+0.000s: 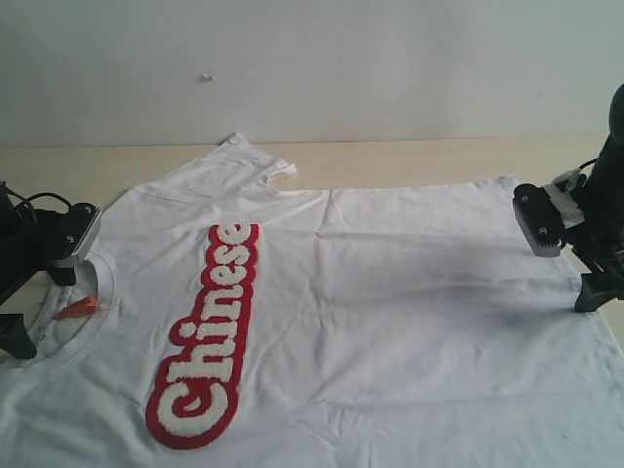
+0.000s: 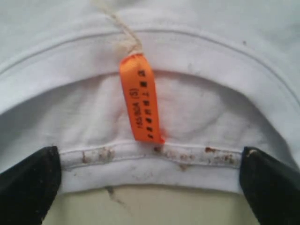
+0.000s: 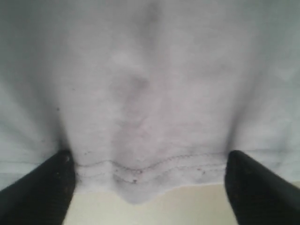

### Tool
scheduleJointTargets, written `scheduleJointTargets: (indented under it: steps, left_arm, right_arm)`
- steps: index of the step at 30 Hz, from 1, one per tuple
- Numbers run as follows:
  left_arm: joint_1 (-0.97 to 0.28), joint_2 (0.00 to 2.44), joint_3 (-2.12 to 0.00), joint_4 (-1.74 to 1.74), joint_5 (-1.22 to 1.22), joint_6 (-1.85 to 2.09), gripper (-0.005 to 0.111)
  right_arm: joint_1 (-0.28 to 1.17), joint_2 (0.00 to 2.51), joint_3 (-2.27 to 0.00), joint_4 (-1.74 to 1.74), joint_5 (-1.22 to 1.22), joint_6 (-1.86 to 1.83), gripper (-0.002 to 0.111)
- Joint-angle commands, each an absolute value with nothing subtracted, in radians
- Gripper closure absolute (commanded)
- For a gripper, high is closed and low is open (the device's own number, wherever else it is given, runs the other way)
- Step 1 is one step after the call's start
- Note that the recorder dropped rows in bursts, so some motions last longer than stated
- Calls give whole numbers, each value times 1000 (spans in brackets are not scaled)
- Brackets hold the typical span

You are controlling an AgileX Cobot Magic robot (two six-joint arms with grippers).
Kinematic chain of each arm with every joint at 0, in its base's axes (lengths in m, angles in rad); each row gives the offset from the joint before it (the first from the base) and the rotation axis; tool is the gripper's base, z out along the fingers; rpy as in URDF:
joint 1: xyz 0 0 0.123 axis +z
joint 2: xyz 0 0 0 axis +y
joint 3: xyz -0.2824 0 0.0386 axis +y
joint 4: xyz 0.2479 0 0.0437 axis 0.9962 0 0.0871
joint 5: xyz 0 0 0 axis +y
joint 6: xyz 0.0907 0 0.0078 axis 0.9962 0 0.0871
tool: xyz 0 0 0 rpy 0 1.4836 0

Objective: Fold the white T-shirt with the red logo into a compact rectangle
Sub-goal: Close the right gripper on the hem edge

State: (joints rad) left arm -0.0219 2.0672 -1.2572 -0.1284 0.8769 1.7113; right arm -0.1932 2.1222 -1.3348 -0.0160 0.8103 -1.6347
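Observation:
The white T-shirt [image 1: 390, 292] lies spread flat on the table, collar at the left and hem at the right. The red logo [image 1: 210, 331] faces up and reads "Chinese". My left gripper [image 1: 41, 292] is open at the neck. In the left wrist view the left gripper [image 2: 150, 173] has its black fingers on either side of the collar's rim [image 2: 154, 159], just below the orange neck tag [image 2: 140, 101]. My right gripper [image 1: 588, 265] stands at the hem. Seen from the right wrist, the right gripper [image 3: 147, 178] is open and straddles the stitched hem [image 3: 154, 166], which puckers between the fingers.
The pale wooden table [image 1: 409, 156] shows beyond the shirt's far edge, with a white wall behind. One sleeve [image 1: 249, 161] points toward the wall. Bare tabletop [image 2: 150, 206] lies just under the collar rim, and more tabletop [image 3: 197, 206] just outside the hem.

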Motion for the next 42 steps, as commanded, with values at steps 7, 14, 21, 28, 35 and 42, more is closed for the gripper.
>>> scheduleJointTargets:
  steps: [7, 14, 21, 28, 35, 42]
  left_arm:
    - [-20, 2089, -1256, -128, 881, 1711, 1]
    - [-20, 2089, -1256, -128, 884, 1711, 1]
    - [-20, 2089, -1256, -128, 884, 1711, 1]
    - [-20, 2089, -1256, -128, 884, 1711, 1]
    - [-20, 2089, -1256, -128, 884, 1713, 1]
    - [-20, 2089, -1256, -128, 884, 1713, 1]
  right_arm:
    - [-197, 2167, -1323, -26, 703, -1767, 108]
    - [-197, 2167, -1323, -26, 685, -1767, 108]
    - [-197, 2167, -1323, -17, 772, -1793, 108]
    - [-197, 2167, -1323, 28, 788, -1743, 108]
    - [-197, 2160, -1323, 28, 767, -1743, 108]
    - [-197, 2102, -1323, 54, 722, -1743, 108]
